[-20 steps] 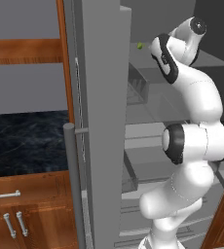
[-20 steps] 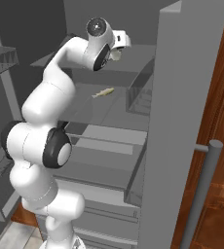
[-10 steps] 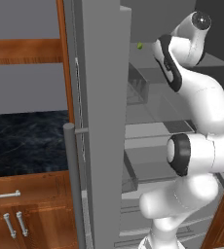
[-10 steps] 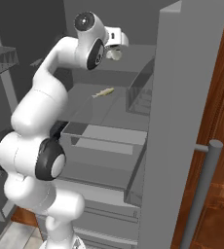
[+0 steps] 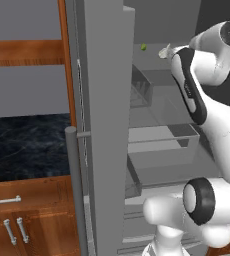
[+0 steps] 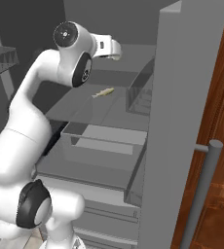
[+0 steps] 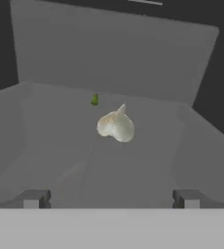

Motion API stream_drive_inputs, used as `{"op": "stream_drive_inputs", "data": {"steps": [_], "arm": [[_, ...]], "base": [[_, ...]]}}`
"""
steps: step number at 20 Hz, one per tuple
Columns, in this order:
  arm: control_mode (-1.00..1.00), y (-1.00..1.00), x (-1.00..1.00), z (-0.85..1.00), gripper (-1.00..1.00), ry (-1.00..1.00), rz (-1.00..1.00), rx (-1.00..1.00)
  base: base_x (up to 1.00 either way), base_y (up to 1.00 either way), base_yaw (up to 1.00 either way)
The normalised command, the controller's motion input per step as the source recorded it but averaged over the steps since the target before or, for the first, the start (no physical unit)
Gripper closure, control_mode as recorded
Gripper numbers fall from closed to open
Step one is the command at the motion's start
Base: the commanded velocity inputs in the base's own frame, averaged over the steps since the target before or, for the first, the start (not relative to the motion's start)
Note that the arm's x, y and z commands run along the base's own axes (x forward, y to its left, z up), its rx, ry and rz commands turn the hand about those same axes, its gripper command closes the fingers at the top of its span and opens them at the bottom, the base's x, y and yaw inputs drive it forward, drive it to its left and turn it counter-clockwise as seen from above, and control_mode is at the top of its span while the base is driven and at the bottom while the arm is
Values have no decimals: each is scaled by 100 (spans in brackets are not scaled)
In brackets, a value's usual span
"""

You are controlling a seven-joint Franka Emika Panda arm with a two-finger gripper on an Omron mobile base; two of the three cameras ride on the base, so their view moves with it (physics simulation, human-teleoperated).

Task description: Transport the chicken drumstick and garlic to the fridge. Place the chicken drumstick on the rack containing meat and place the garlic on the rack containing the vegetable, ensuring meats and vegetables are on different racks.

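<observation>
Left to right in the left base view: wooden cabinets with metal handles (image 5: 6, 200) below a dark speckled table (image 5: 27, 147); the open door (image 5: 104, 125) of the fridge (image 5: 152, 150) with its long vertical bar handle (image 5: 73, 190); then the pale grey shelves. On the rack containing the vegetable (image 5: 157, 62), the uppermost level, the vegetables (image 5: 143, 47) appear as one tiny green item, and the garlic (image 5: 165, 51) lies near it to the right, just beside the arm's wrist. In the hand view the garlic (image 7: 116, 125) rests on that shelf, pointed tip upward, apart from the green item (image 7: 94, 99). The gripper (image 7: 111, 198) stands wide open and holds nothing, the garlic lying beyond its fingertips (image 7: 35, 198). In the right base view a pale elongated item (image 6: 104, 92) lies on the rack containing meat (image 6: 84, 104), one level lower. No brand, label or writing is legible.
</observation>
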Motion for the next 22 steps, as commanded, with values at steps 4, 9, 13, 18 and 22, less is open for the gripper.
{"op": "stream_drive_inputs", "data": {"steps": [4, 9, 13, 18, 22], "arm": [[-100, 15, -91, 0, -100, -1, 0, 2], [-100, 20, -88, 0, -100, 6, 0, 0], [-100, 15, -92, 0, -100, 1, 0, 0], [-100, 6, -90, 0, -100, 3, 0, 0], [-100, 2, -66, 0, -100, 3, 0, 0]], "base": [[0, 0, 0], [0, 0, 0], [0, 0, 0], [0, 0, 0], [0, 0, 0]]}}
